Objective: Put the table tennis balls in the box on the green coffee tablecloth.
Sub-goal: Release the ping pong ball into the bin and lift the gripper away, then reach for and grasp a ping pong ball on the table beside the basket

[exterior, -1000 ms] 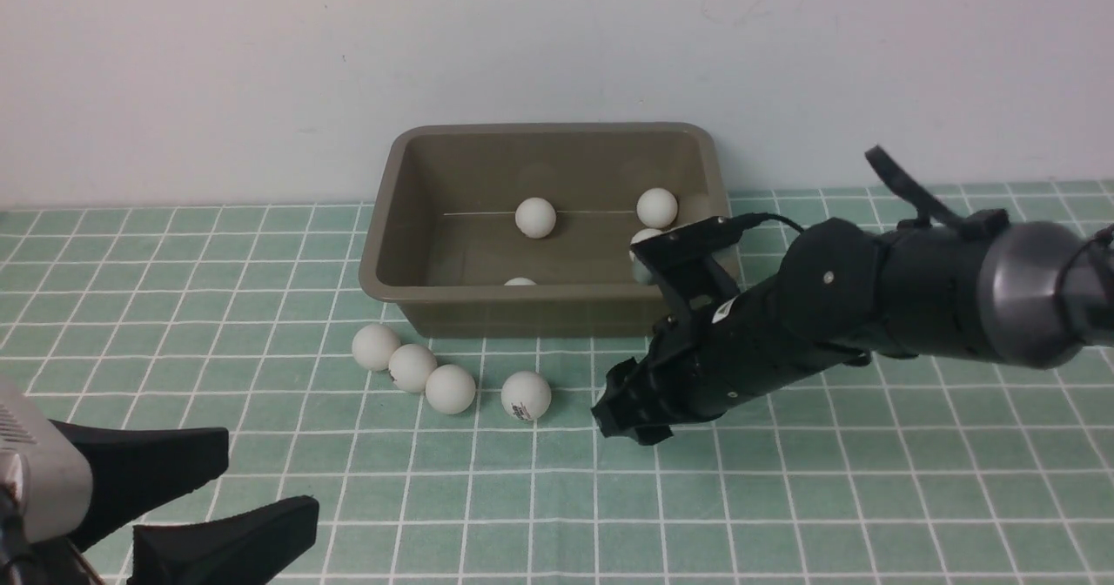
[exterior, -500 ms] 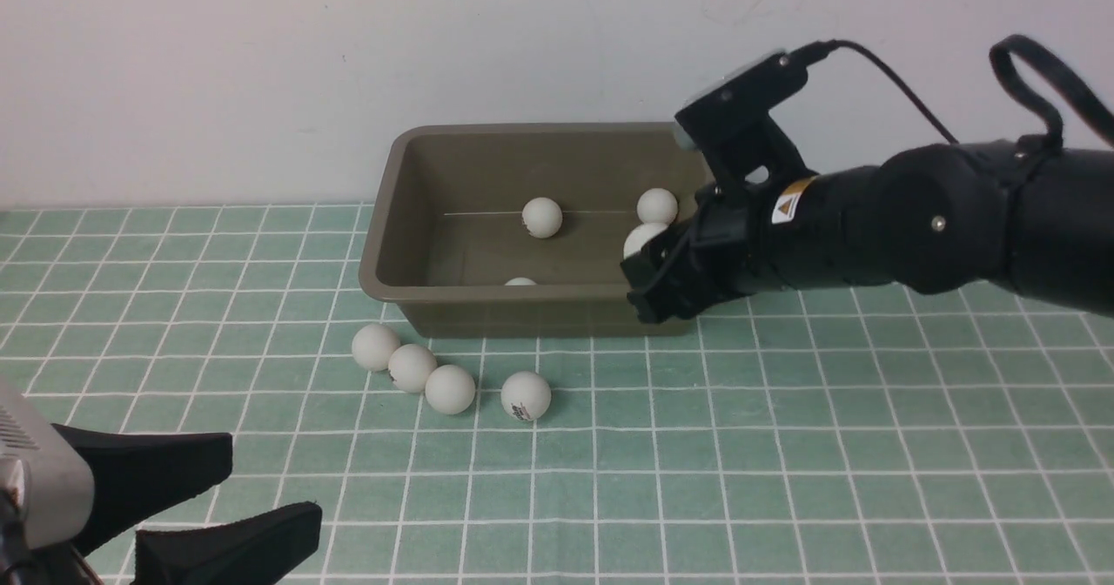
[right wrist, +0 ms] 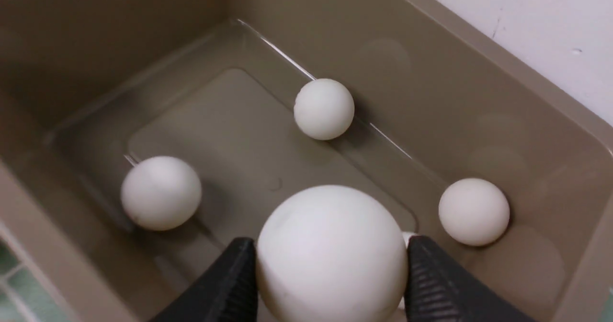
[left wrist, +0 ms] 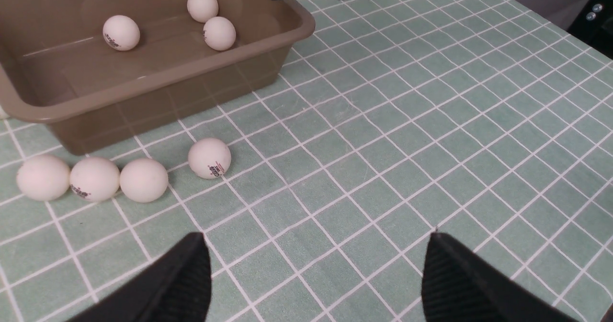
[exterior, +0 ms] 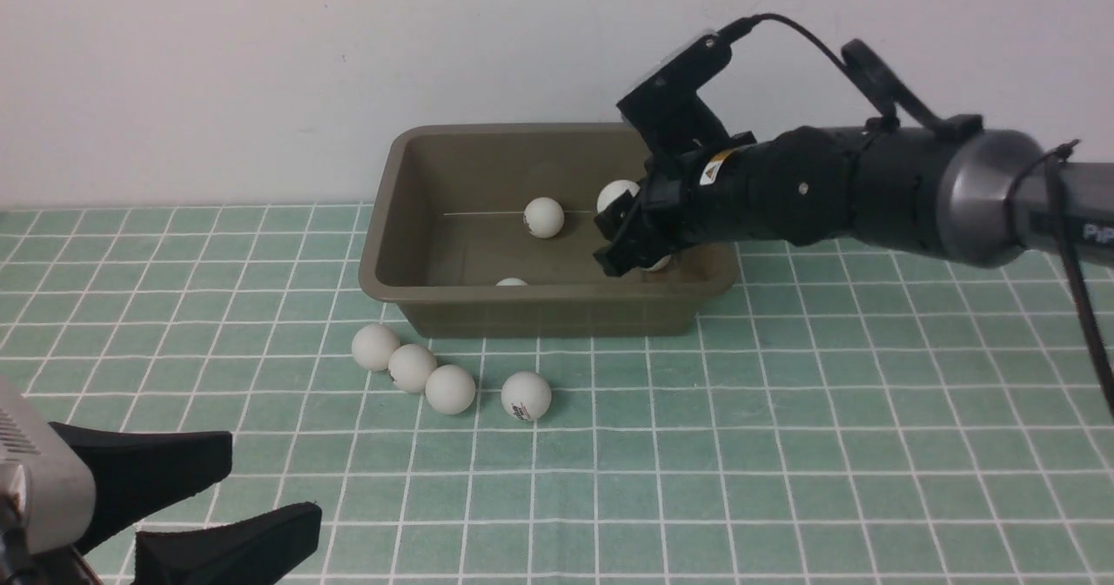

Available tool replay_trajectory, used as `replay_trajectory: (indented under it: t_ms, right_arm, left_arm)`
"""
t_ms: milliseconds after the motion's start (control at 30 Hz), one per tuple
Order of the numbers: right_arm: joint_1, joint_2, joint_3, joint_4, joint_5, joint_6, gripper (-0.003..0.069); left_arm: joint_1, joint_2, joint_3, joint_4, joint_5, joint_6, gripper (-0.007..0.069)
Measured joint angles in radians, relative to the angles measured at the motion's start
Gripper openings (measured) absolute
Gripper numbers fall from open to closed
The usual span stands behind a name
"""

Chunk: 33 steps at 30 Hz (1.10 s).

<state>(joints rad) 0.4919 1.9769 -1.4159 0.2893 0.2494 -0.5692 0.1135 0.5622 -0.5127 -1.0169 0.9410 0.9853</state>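
Observation:
The olive-brown box (exterior: 548,311) stands at the back of the green tablecloth (exterior: 783,446). My right gripper (exterior: 620,230) is shut on a white ball (exterior: 618,194) and holds it over the box's right half; in the right wrist view the ball (right wrist: 330,259) fills the gap between the fingers (right wrist: 225,283). Several balls lie inside the box (right wrist: 431,73), among them one (exterior: 544,217) near the back wall. Several more (exterior: 450,389) lie in a row on the cloth before the box, also in the left wrist view (left wrist: 143,179). My left gripper (exterior: 274,480) is open and empty at the near left.
A white wall (exterior: 261,71) rises right behind the box. The cloth runs on to the right and front of the box (left wrist: 158,101) in the left wrist view. The right arm (exterior: 870,193) reaches across from the right at box height.
My right gripper rose from the cloth with a ball, then moved left and back over the box. One ball inside the box shifted slightly. The left gripper has not moved.

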Motion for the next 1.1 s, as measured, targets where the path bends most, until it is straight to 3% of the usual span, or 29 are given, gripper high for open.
replay_trajectory:
  t_ms: [100, 233, 300, 600, 733, 1100]
  right_arm:
    - [-0.002, 0.021, -0.015, 0.000, -0.002, 0.000, 0.0386]
    - [-0.014, 0.041, -0.027, 0.000, -0.037, 0.000, 0.0555]
    - [-0.018, 0.029, -0.030, -0.006, -0.049, -0.006, 0.0587]
    - [-0.022, -0.231, -0.031, -0.056, 0.088, -0.023, 0.0565]
    - [-0.022, -0.342, -0.032, -0.055, 0.166, -0.023, 0.0559]
    - [-0.022, -0.674, -0.032, -0.012, 0.420, 0.096, 0.0559]
  left_arm:
    - [0.000, 0.000, 0.000, 0.001, 0.000, 0.011, 0.0531]
    - [0.000, 0.000, 0.000, 0.002, -0.026, 0.036, 0.0531]
    - [0.000, 0.000, 0.000, 0.005, -0.062, 0.040, 0.0531]
    - [0.000, 0.005, 0.000, 0.150, -0.316, -0.090, 0.0531]
    - [0.000, 0.044, -0.003, 0.158, -0.382, -0.098, 0.0531]
    - [0.000, 0.462, -0.177, 0.198, -0.332, -0.098, 0.0531]
